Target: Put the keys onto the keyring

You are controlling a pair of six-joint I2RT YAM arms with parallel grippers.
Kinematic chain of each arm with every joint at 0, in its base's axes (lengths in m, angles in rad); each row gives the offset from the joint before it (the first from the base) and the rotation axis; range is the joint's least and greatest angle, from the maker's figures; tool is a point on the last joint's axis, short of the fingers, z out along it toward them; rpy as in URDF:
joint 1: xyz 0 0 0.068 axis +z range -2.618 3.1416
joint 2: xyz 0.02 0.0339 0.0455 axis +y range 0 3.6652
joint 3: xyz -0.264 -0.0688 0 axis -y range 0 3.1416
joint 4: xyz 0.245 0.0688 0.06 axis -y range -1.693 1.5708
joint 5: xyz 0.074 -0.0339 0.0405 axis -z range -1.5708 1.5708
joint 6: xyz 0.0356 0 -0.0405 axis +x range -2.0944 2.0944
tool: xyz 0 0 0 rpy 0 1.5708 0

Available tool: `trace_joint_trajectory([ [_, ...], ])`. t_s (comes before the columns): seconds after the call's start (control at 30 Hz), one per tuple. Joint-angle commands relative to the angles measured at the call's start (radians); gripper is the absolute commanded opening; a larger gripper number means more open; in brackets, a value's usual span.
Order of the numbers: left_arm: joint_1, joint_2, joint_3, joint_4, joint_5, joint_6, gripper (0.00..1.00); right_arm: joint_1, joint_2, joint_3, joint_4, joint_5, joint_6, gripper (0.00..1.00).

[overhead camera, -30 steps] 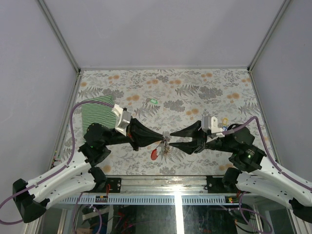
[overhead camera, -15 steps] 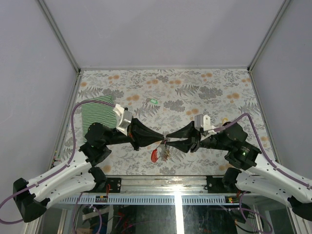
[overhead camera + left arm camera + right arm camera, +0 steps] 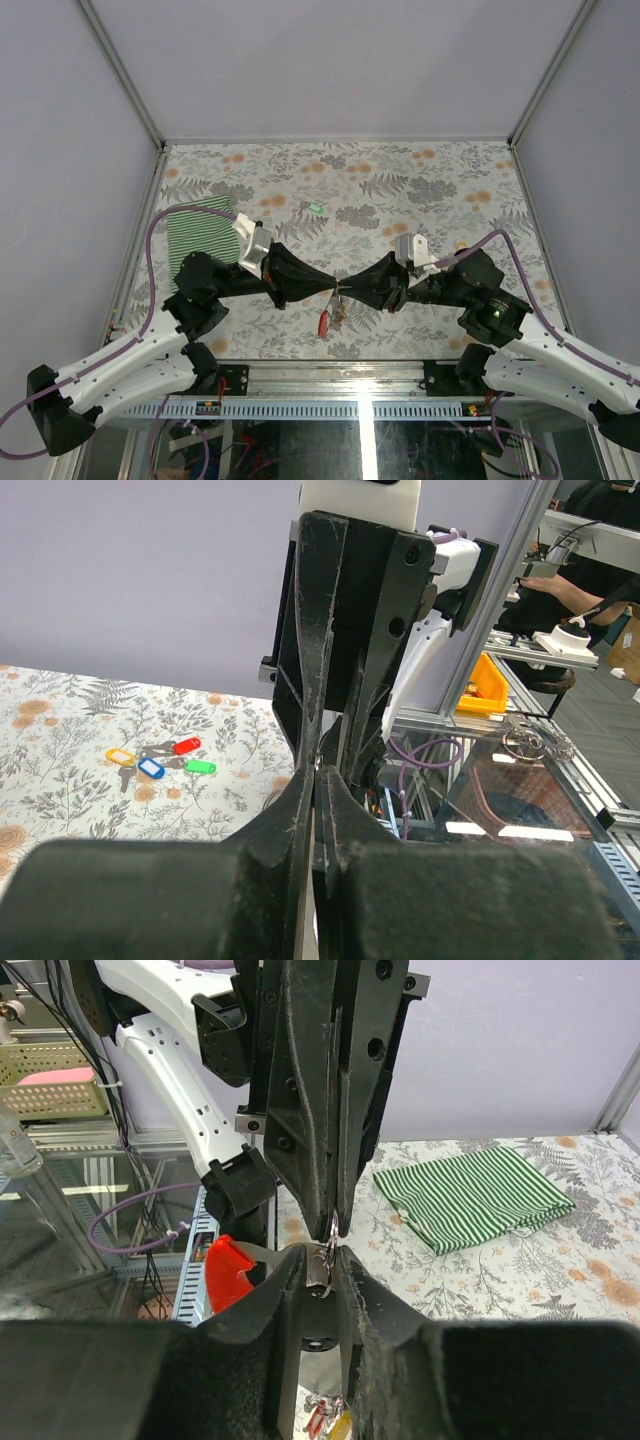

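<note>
Floral-covered table (image 3: 420, 180), near edge: I find the left gripper (image 3: 333, 288) clamped shut on the keyring (image 3: 322, 1260). The right gripper (image 3: 350, 289) closely flanks the same ring, but I cannot tell whether it grips. Loose keys (image 3: 152, 762) lie on the tabletop.

The counter (image 3: 420, 180) wears a grey-and-orange floral cover. A folded green striped cloth (image 3: 200, 235) lies flat on it by its left edge. Just right of the cloth lies a small green item (image 3: 313, 208). Well apart from the cloth, keys (image 3: 150, 762) with yellow, blue, red and green heads lie clustered.
</note>
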Motion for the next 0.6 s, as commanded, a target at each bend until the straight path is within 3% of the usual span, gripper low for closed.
trace_joint_trajectory([
  [0.0,-0.003,-0.005,0.047,0.057,-0.005,0.005,0.0,0.006,0.007,0.024,0.058,-0.018,0.011,0.23],
  [0.33,-0.004,-0.004,0.048,0.052,-0.01,0.008,0.0,0.006,0.012,0.029,0.062,-0.02,0.016,0.15],
  [0.57,-0.004,-0.006,0.049,0.042,-0.017,0.012,0.0,0.006,0.017,0.049,0.047,-0.026,0.02,0.01],
])
